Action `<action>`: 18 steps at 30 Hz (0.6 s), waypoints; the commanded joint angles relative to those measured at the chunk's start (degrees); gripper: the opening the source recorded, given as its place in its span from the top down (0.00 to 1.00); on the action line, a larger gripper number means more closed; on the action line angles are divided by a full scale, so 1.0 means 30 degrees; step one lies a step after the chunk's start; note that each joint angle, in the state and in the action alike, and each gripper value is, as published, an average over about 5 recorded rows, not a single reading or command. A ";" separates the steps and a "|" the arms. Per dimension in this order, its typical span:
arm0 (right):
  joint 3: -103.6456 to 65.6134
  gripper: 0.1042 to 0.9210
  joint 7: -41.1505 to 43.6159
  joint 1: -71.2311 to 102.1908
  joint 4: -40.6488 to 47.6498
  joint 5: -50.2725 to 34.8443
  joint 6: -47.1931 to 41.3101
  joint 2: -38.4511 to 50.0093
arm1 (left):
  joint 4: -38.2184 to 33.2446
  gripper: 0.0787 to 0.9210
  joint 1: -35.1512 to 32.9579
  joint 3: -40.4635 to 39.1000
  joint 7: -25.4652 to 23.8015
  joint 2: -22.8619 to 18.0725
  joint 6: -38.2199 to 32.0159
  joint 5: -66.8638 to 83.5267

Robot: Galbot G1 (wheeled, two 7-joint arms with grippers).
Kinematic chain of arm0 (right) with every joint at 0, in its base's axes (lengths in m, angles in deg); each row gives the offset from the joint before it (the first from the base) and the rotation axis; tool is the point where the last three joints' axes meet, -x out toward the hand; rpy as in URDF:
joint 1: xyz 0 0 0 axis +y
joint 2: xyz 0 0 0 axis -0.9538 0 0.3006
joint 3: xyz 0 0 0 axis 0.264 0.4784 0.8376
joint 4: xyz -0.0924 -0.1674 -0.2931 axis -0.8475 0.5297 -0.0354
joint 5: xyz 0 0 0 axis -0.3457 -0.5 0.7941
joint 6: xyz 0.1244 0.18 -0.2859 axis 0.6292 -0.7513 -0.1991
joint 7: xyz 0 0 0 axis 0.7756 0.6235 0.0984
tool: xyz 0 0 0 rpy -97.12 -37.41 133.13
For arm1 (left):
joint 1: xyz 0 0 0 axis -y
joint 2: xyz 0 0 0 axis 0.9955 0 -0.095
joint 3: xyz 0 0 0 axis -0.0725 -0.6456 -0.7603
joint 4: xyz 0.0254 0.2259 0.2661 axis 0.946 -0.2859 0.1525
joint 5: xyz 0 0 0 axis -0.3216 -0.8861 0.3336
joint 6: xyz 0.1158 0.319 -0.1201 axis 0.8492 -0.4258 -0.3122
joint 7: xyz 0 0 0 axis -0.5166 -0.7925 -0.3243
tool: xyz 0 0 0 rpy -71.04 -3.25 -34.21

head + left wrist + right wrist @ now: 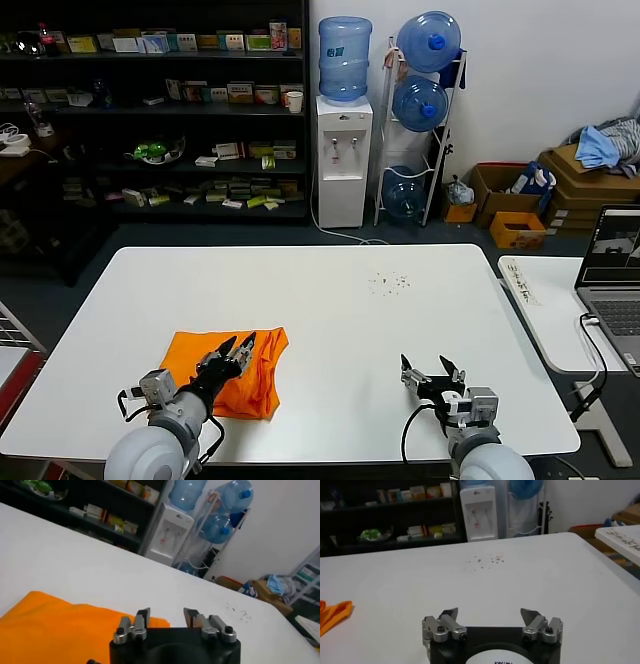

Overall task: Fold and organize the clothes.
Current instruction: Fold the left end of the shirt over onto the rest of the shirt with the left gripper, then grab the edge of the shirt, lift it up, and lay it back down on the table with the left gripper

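The orange T-shirt (250,380) lies folded into a small rectangle on the white table (330,300), at the front left. My left gripper (238,349) hovers open over the shirt's far right part, holding nothing. The left wrist view shows the shirt (55,627) below and beside the open left gripper (167,615). My right gripper (428,369) is open and empty above bare table at the front right. In the right wrist view the right gripper (490,614) is open, and a corner of the shirt (334,612) shows far off. Some lettering shows on a white part at the right gripper.
Small dark specks (388,283) lie on the table's far right part. A second white table with a laptop (612,275) stands to the right. Shelves (150,110), a water dispenser (343,150) and cardboard boxes with a blue-grey cloth heap (608,145) stand behind.
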 commanded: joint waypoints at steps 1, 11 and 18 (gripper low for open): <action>-0.0013 0.12 0.0518 -0.0002 -0.0179 0.0534 0.0398 0.0059 | 0.0040 0.37 -0.1426 0.1881 -0.1223 0.1350 -0.0392 -0.1132; -0.1386 0.12 0.3598 0.0992 -0.2505 0.2552 0.3505 0.1029 | 0.4233 0.12 -0.4265 0.6198 -0.6814 0.5370 -0.3672 -0.3126; -0.2181 0.12 0.4242 0.1994 -0.3777 0.2980 0.4384 0.1457 | 0.5890 0.12 -0.3386 0.5621 -0.7021 0.6140 -0.2580 -0.1526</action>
